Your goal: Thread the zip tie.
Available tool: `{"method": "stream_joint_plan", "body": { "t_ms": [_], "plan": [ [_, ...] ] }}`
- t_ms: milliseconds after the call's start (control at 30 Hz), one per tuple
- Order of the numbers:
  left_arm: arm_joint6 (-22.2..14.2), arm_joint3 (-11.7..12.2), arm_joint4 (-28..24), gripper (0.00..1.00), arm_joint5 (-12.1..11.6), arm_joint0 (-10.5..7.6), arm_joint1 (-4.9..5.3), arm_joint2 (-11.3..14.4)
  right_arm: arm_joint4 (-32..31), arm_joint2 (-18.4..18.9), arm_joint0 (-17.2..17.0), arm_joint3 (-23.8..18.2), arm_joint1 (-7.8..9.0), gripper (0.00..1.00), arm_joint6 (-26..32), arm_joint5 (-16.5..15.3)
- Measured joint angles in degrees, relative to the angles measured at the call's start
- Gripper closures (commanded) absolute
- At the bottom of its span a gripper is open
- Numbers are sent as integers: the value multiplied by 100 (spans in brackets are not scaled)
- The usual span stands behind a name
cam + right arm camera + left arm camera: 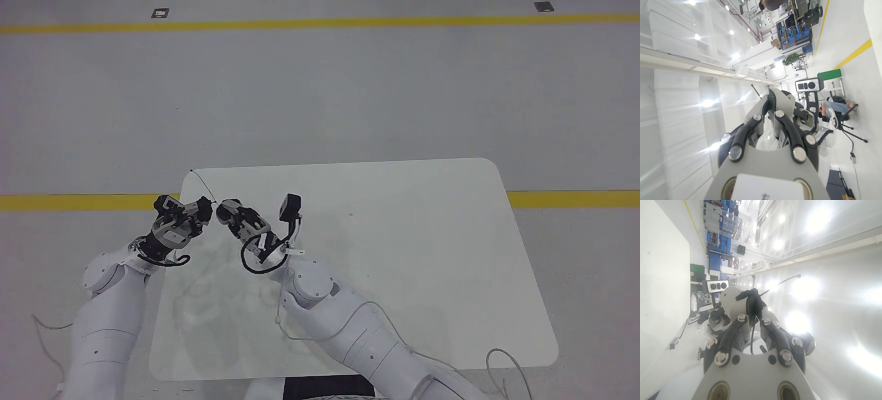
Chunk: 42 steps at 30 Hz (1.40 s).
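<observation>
Left gripper has its fingers closed, pinching the tie partway along the strap. The strap curves up and away from the pads, and the head hangs free in the air, touching nothing. A thin dark line runs back between the left fingers toward the wrist. It may be the tie's tail or a cable, can't tell which.

Right gripper faces the left one with the tips nearly meeting. Its fingers are closed together at the tip. The strap passes behind one finger, so can't tell whether it grips the tie at all.

Both grippers are held above the table, near its far left corner. The head sits about over the table's edge.

Threading looks not done: no loop, head empty.

Risks:
- The strap is thin and could twist or slide in the left pinch, turning the head's slot away.
- The free head could sway with any arm move, so the tail misses the slot.
- The tips are so close that a small misalignment knocks finger on finger.
- If the pinch loosens here, the tie probably drops onto the table rather than off it.
</observation>
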Motion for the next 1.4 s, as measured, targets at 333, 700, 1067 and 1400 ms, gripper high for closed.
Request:
{"method": "stream_joint_plan", "body": {
  "t_ms": [333, 700, 1067, 1400],
  "plan": [
    [0, 0, 0, 100, 0, 0, 0, 0, 12, -12, 0, -38, 1, 88, 64, 0],
    [0, 0, 0, 100, 0, 0, 0, 0, -31, -6, -19, -93, 7, 91, 84, 0],
    [0, 0, 0, 100, 0, 0, 0, 0, -75, 2, -30, -117, 11, 100, 96, 0],
    [0, 0, 0, 100, 0, 0, 0, 0, -118, -1, -29, -118, 11, 100, 93, 0]
  ]
}}
